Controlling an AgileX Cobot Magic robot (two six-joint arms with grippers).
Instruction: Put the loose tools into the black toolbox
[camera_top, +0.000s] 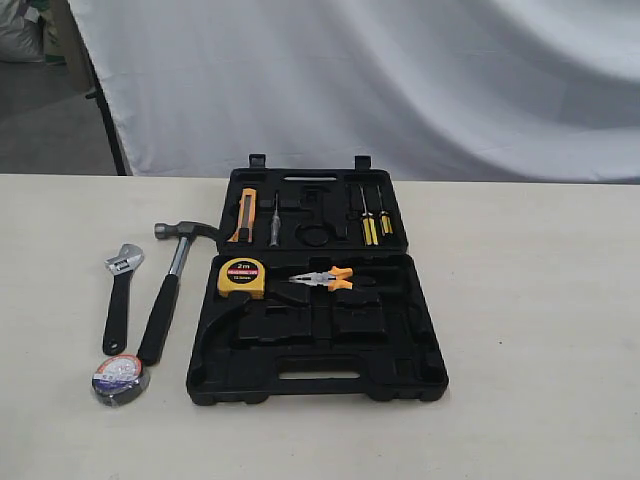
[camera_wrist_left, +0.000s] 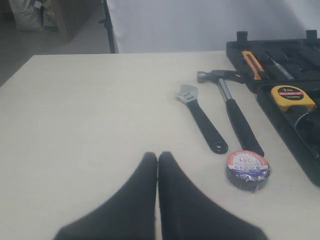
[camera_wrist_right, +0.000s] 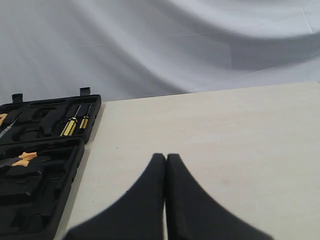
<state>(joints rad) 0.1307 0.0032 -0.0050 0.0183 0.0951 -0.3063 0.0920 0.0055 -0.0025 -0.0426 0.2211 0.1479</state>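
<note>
The black toolbox (camera_top: 410, 345) lies open in the middle of the table, its recessed halves facing up. Left of it lie the claw hammer (camera_top: 172, 282), the adjustable wrench (camera_top: 119, 298) and the small black tape roll (camera_top: 119, 378), all loose on the table. The left wrist view shows the hammer (camera_wrist_left: 235, 114), the wrench (camera_wrist_left: 202, 123) and the tape roll (camera_wrist_left: 247, 170) beyond and beside my left gripper (camera_wrist_left: 157, 156), which is shut and empty. My right gripper (camera_wrist_right: 166, 157) is shut and empty over bare table beside the toolbox (camera_wrist_right: 60, 197). Neither gripper shows in the exterior view.
Inside the case sit a yellow tape measure (camera_top: 241, 277), orange-handled pliers (camera_top: 325, 279), a utility knife (camera_top: 244, 216) and yellow-handled screwdrivers (camera_top: 368, 218). A white cloth (camera_top: 380, 80) hangs behind the table. Bare table (camera_top: 540, 330) lies right of the case.
</note>
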